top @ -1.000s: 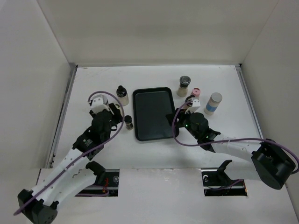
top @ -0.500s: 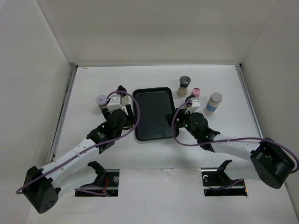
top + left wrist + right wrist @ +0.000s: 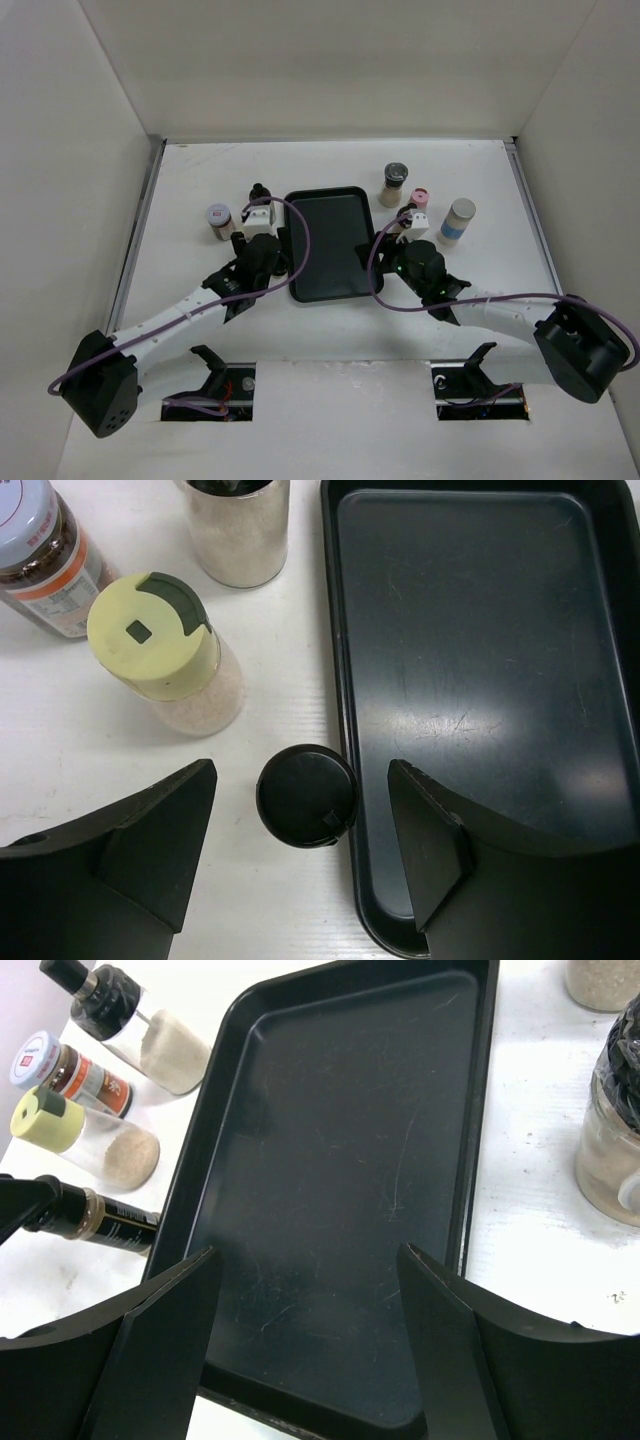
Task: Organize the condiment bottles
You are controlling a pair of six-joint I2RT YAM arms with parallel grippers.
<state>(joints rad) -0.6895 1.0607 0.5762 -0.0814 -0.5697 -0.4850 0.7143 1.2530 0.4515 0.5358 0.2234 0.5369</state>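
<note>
Left gripper [image 3: 300,772] advanced, black-capped bottle [image 3: 306,796] between open jaws

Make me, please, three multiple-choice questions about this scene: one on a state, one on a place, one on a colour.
1. The black tray is:
A. empty
B. holding two bottles
C. turned upside down

2. The black-capped bottle stands:
A. inside the tray
B. between the open fingers of the left gripper, right beside the tray's left rim
C. to the right of the tray

3. The cap of the jar of pale grains is:
A. pink
B. mostly pale yellow
C. silver

Answers:
1. A, since all three views show only the bare floor of the tray.
2. B, since the left wrist view shows a finger on each side of it, with gaps.
3. B, since its top is pale yellow with a dark flip part.
</note>
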